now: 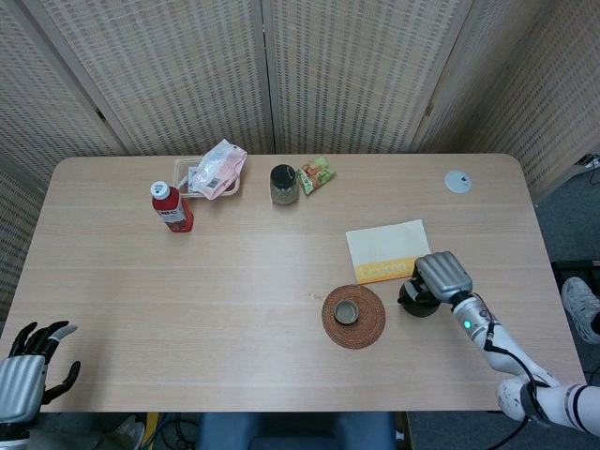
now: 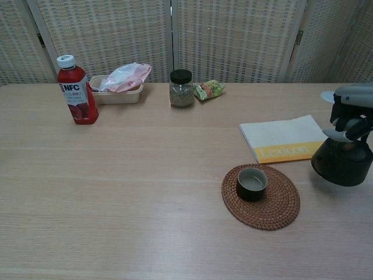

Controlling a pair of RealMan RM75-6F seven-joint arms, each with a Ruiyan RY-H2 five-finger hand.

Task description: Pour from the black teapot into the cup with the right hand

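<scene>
On the wooden table (image 1: 187, 281) before woven screens (image 1: 356, 75), right hand (image 1: 442, 275) grips black teapot (image 2: 342, 163).

My right hand (image 2: 352, 111), silver-grey with black fingers, holds the black teapot (image 2: 342, 163). The dark cup (image 2: 252, 183) sits on a brown woven coaster (image 2: 280, 205). The book (image 2: 282, 137) is white with a yellow band. The red bottle (image 2: 76, 91) has a white cap. The table (image 2: 128, 175) is pale wood grain.
</scene>
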